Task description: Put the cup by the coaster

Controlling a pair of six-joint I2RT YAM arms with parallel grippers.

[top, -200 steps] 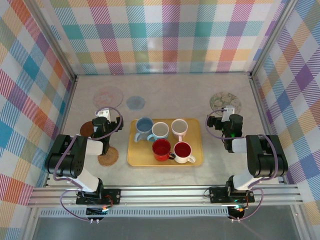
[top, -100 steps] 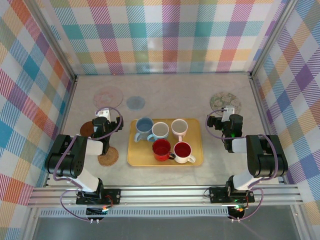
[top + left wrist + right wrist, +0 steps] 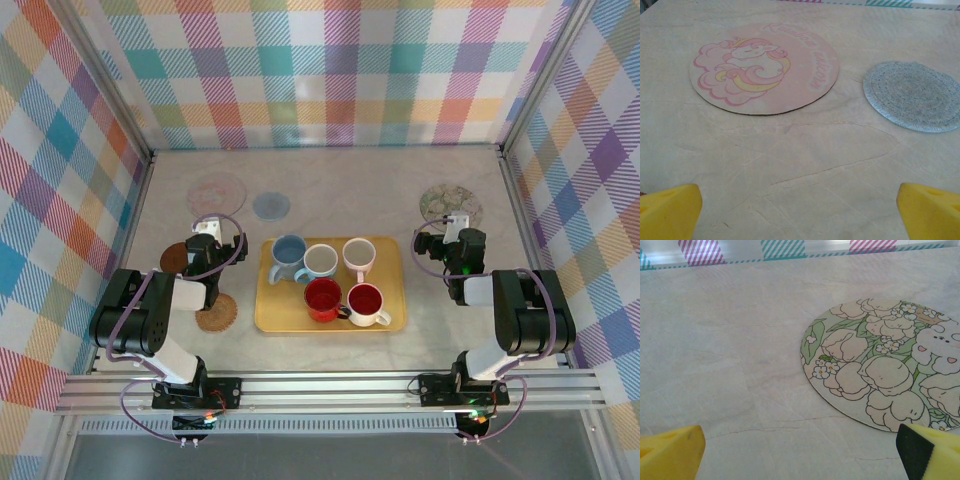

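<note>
**Five cups on the tray, both grippers spread and empty**

The cups stand bunched on the yellow tray (image 3: 300, 322), none of them lifted, so the job looks not yet begun. A blue cup (image 3: 289, 254), a pale cup (image 3: 321, 261) and a white cup (image 3: 358, 256) line the tray's far edge. A red cup (image 3: 323, 297) and a red-lined white cup (image 3: 366, 301) sit nearer.

The left gripper (image 3: 213, 242) rests left of the tray, fingers wide apart and holding nothing. It faces the unicorn coaster (image 3: 764, 67) and the grey coaster (image 3: 912, 95).

The right gripper (image 3: 458, 236), right of the tray, is likewise spread and empty, facing the floral coaster (image 3: 880, 372). Flanking the tray likely lets either arm reach in.
</note>
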